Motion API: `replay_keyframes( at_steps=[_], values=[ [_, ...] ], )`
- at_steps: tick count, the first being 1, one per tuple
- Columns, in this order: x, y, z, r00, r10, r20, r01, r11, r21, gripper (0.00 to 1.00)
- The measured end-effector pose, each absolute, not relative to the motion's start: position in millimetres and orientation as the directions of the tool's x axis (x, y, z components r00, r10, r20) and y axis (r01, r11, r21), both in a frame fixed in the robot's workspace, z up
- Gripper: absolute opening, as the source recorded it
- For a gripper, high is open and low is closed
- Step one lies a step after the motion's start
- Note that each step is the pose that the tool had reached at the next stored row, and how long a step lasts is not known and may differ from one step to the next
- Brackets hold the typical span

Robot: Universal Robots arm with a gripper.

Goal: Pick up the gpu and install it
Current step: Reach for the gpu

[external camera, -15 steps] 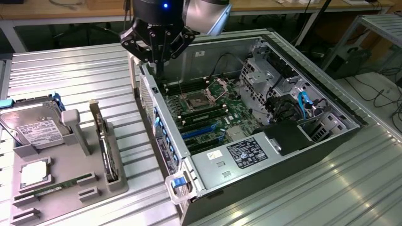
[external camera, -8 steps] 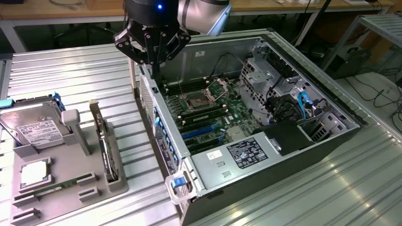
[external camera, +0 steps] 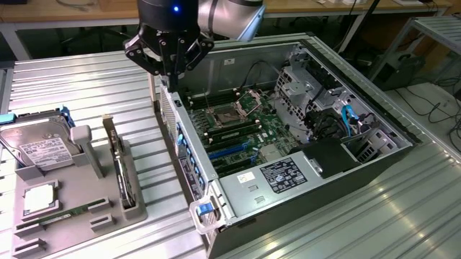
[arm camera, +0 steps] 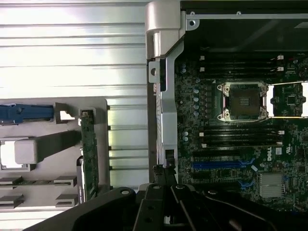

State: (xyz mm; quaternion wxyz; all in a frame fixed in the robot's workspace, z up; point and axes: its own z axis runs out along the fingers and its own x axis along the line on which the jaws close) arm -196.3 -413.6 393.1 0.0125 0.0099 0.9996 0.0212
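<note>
The graphics card (external camera: 121, 172) I am to fetch stands on its long edge in a narrow slot of the gray holder (external camera: 75, 186), upright and not yet lifted. It is a thin, flat, dark board, seen almost edge-on in the exterior view, where a pale metal strip rises from its farther end. From my wrist camera I look down on the graphics card (arm camera: 89, 154): a slim band, greenish along the upper edge and dotted with small parts, with a silvery strip along one side near one end. It sits at the holder's side nearest the open computer case (external camera: 230, 67), apart from the case, on the exterior view's left.
</note>
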Motion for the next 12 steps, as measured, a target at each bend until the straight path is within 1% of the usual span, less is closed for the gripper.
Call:
replay_keyframes(
  at_steps=[12],
  values=[
    [-216.1,-417.8,392.9,-1.0,0.01,-0.025,0.009,0.999,0.042,0.11]
  ],
)
